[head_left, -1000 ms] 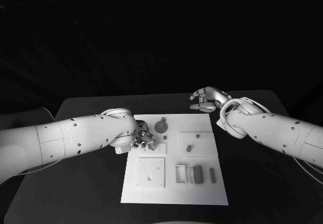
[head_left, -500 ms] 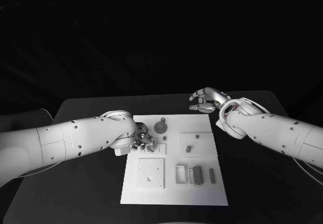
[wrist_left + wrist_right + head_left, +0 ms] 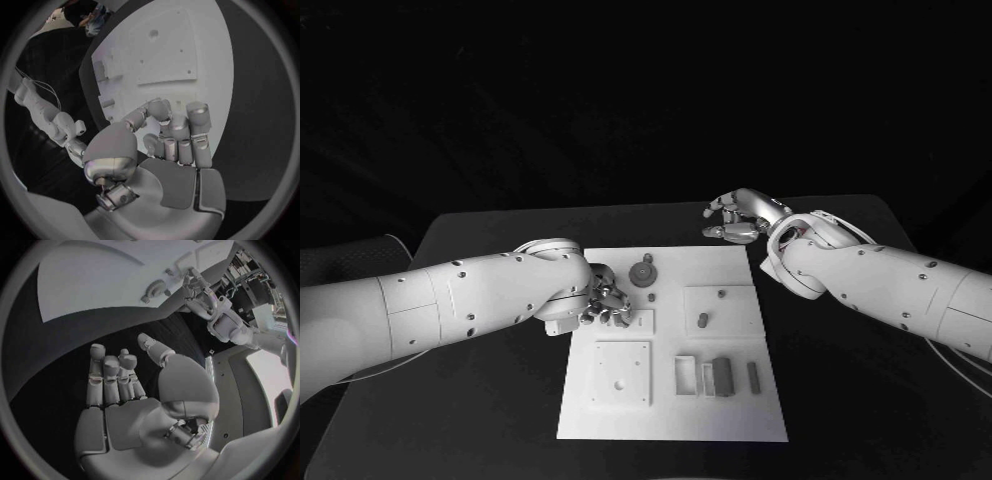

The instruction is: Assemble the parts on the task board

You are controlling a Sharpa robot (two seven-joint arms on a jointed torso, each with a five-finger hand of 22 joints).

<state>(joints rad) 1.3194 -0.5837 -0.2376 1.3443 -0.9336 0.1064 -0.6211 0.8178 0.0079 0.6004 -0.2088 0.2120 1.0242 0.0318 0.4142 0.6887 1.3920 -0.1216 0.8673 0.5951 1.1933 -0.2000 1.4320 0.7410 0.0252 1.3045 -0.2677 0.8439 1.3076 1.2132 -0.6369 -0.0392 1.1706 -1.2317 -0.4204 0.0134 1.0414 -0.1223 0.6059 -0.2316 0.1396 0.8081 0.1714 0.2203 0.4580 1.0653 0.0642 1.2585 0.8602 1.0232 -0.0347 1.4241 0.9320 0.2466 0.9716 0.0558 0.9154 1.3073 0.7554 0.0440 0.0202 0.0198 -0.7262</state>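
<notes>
The left hand (image 3: 600,300) and its thick white forearm cover the task board's (image 3: 733,420) left edge, blocking access from that side to the round part (image 3: 643,270) and the small plates just beside the fingers. The right hand (image 3: 740,217) hangs over bare tabletop (image 3: 502,230) past the board's far right corner, well apart. The board's near half, with the upright parts (image 3: 718,375), lies open from above.
</notes>
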